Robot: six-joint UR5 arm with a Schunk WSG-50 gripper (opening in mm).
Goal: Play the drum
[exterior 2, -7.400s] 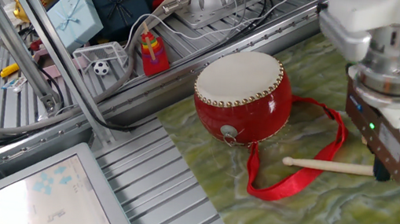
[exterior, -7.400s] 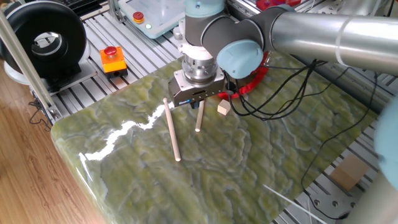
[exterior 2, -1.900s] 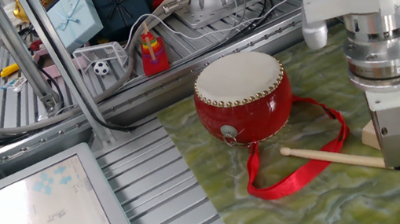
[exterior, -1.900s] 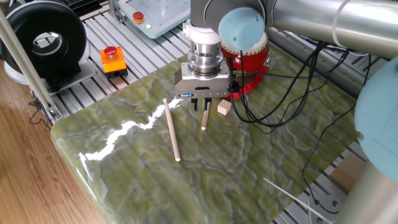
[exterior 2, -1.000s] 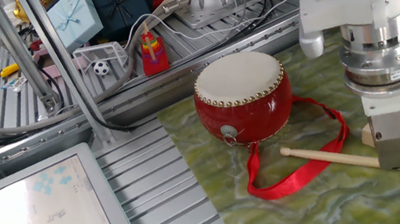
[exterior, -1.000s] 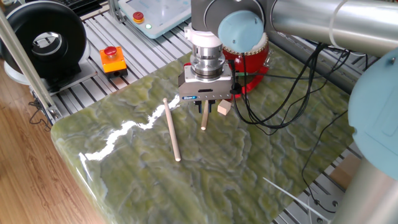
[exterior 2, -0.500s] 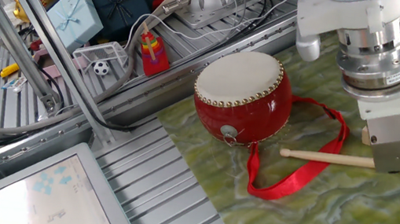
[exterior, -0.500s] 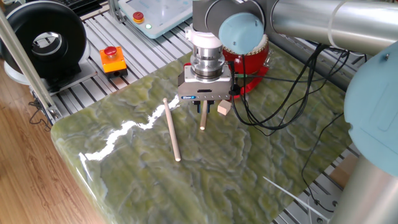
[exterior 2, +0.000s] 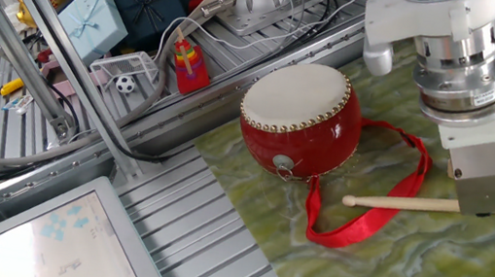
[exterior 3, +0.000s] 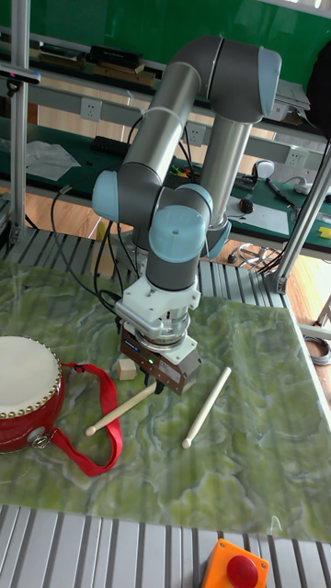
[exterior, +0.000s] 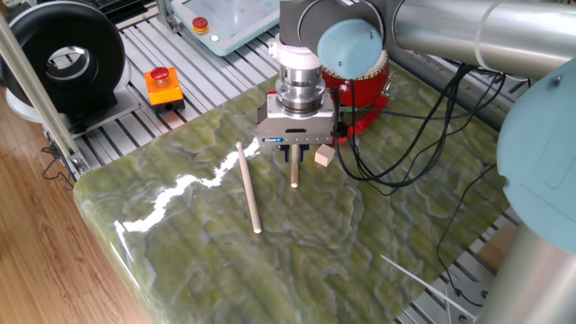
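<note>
The drum (exterior 2: 298, 117), red-bodied with a cream skin, stands on the green marble table (exterior: 360, 243). Its red ribbon strap (exterior 2: 366, 213) trails toward me. In the tall fixed view the drum (exterior 3: 23, 390) is at the left edge; in one fixed view the drum (exterior: 364, 85) is mostly hidden behind the arm. My gripper (exterior 3: 156, 386) is shut on one end of a wooden drumstick (exterior 2: 405, 201). The stick slants, its round tip low and close to the strap. The gripper (exterior: 294, 151) stands beside the drum, not over it. Its fingers are hidden in the other fixed view.
A second drumstick (exterior 3: 206, 408) lies loose on the table, also drumstick (exterior: 248, 191). A small wooden block (exterior: 324, 157) sits by the gripper. An orange box with a red button (exterior: 162, 84) is off the table's far left. Black cables (exterior: 423, 135) drape across the table's right.
The gripper has turned and now holds the drumstick. Over the last half second the stick went from level to slightly slanted, and the gripper shifted a little toward the drum.
</note>
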